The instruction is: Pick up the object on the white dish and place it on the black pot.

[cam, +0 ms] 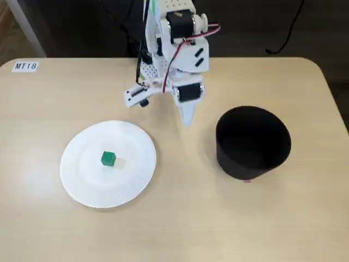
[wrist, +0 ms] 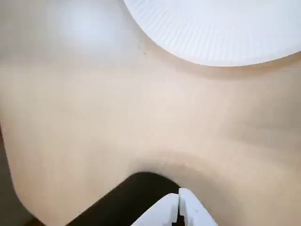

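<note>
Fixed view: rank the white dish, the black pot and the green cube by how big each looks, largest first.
1. white dish, widest across.
2. black pot, clearly narrower than the dish, though it stands taller.
3. green cube, tiny, sitting near the dish's middle.

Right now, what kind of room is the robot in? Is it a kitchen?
Probably not a kitchen; it looks more like a lab or classroom workbench. The light wooden table carries a small label reading MT18, cables hang behind the arm, and only a white dish with a green cube on it and a black pot are set out.
</note>
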Robot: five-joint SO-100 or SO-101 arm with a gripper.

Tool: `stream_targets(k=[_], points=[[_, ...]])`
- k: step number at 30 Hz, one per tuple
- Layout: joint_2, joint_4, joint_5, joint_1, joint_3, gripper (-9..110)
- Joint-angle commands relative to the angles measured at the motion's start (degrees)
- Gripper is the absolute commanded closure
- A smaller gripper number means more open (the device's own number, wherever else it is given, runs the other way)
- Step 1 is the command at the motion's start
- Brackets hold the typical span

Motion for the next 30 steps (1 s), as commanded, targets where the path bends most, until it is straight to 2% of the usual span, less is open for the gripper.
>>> stream_targets(k=[1,9,17,20,23,30], points=[[-4.7,0.2,0.4,-0.3,-5.3,102],[-18.5,0.2,0.0,0.4,-14.0,102],[-22.6,-3.3,2.2,1.8,-15.1,101],[-23.4,-3.4,1.7,2.0,-15.1,85],[-23.9,-3.3,1.8,2.4,-15.1,77],[-25.2,-3.3,3.2,3.2,-15.1,73]])
